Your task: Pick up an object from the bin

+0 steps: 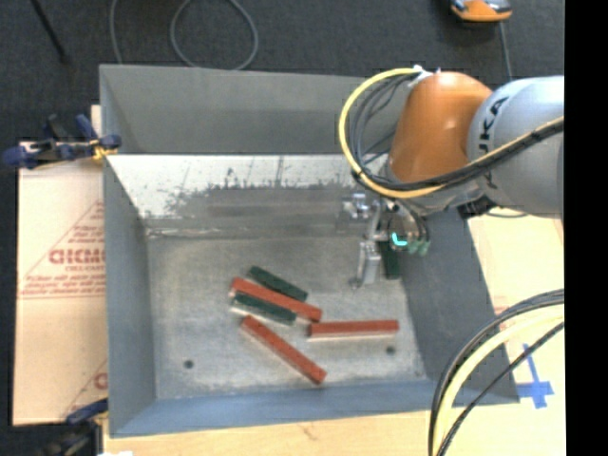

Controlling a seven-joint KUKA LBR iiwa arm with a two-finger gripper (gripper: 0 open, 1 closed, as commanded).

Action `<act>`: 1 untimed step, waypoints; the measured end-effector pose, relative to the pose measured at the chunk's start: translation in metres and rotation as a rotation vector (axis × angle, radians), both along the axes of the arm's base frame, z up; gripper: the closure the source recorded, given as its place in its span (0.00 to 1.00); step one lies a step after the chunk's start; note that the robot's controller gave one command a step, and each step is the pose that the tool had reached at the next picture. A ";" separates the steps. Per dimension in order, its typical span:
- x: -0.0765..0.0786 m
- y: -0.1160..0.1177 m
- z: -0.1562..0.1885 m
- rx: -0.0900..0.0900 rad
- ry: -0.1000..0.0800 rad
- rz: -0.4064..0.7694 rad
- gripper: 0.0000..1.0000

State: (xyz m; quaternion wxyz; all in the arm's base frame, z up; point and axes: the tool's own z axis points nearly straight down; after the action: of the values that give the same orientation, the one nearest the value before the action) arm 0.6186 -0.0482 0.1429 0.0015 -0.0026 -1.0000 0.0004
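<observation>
Above a dark floor strewn with cables, a grey metal bin (pixel 133 255) is holding a few flat bars. The robot's claw (pixel 375 275) is hanging released (nothing in its grip) near the red-brown flat bar (pixel 351 329), probably the easiest pick, since its right end is lying clear of the red-and-green heap of bars (pixel 271 297).

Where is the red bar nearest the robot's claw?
The red bar lies on the bin floor, lower right in the camera view, just below the gripper and right of the heap of red and green bars.
</observation>
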 end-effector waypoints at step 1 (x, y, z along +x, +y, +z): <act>-0.086 0.005 -0.077 0.002 0.006 -0.034 0.00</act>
State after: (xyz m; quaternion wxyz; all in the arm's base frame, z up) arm 0.5322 -0.0429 0.0661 0.0046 -0.0194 -0.9998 -0.0006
